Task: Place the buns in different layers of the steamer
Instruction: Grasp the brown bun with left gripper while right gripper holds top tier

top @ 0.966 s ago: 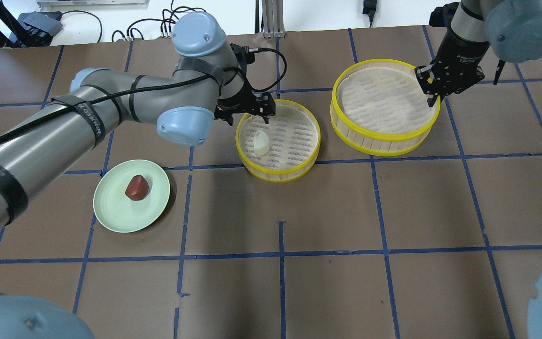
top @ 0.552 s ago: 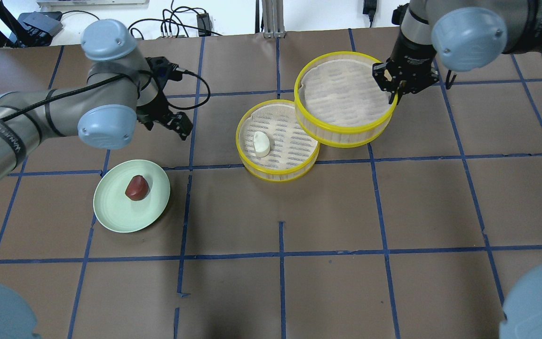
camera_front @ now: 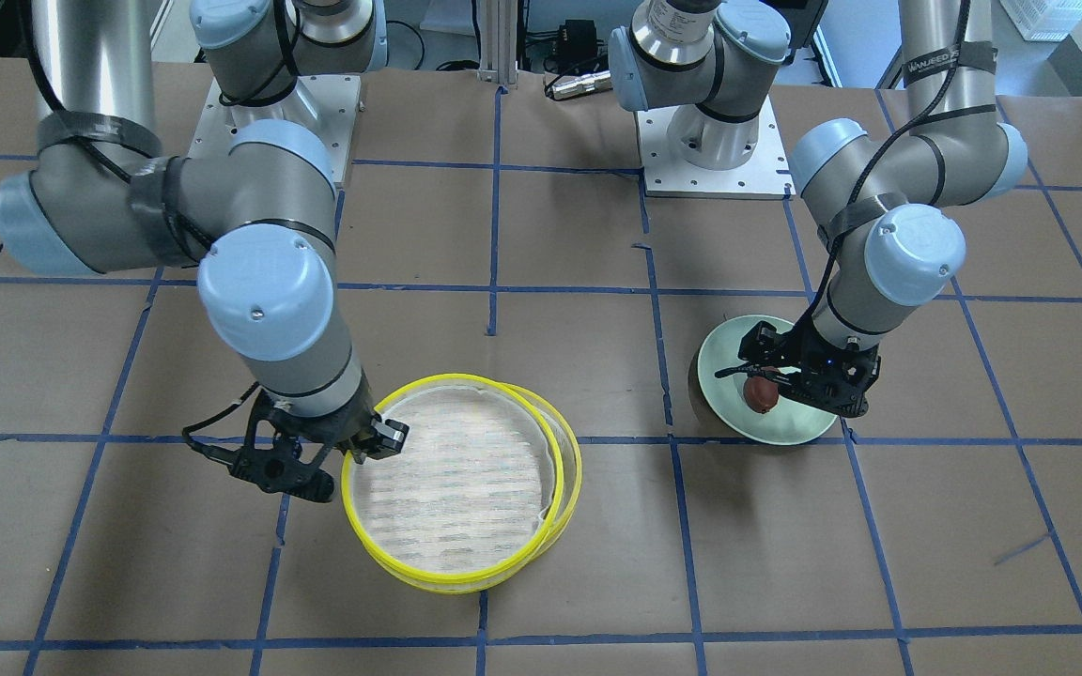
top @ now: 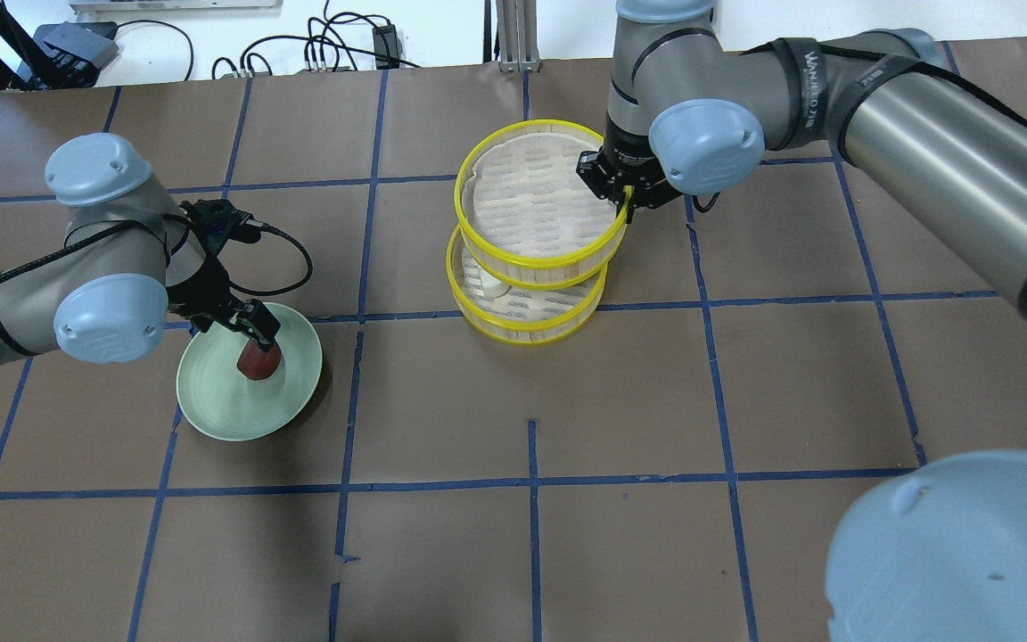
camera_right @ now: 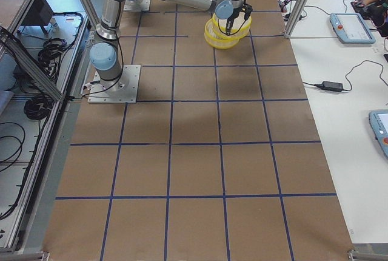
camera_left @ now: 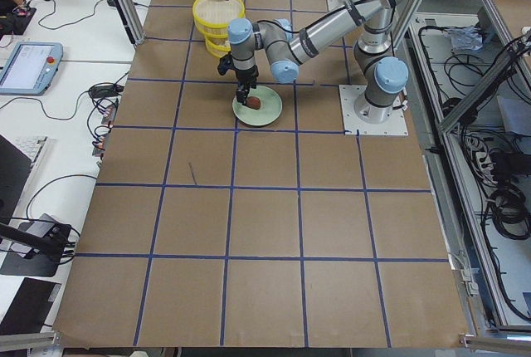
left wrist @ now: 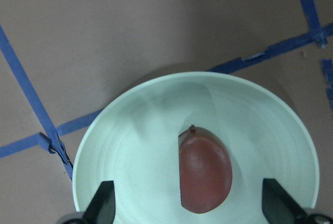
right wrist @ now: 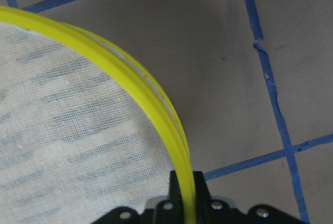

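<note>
A red bun (top: pixel 258 363) lies on the green plate (top: pixel 219 406). My left gripper (top: pixel 252 328) is open right above it; in the left wrist view the fingers (left wrist: pixel 102 203) straddle the bun (left wrist: pixel 205 174). My right gripper (top: pixel 625 193) is shut on the yellow rim of the upper steamer layer (top: pixel 536 201), as the right wrist view shows (right wrist: pixel 186 179). It holds that layer over the lower steamer layer (top: pixel 527 316), shifted a little off it; I cannot tell if they touch. A white bun (top: pixel 492 286) in the lower layer is mostly hidden.
The brown table with its blue tape grid (top: pixel 531 481) stretches in front of the steamer and plate. Cables (top: pixel 335 45) lie along the far edge. Both arm bases (camera_front: pixel 710 141) stand at the robot's side.
My right gripper carried the upper layer left, from beside the lower layer to over it. My left arm swung away from the steamer and came down over the red bun on the plate.
</note>
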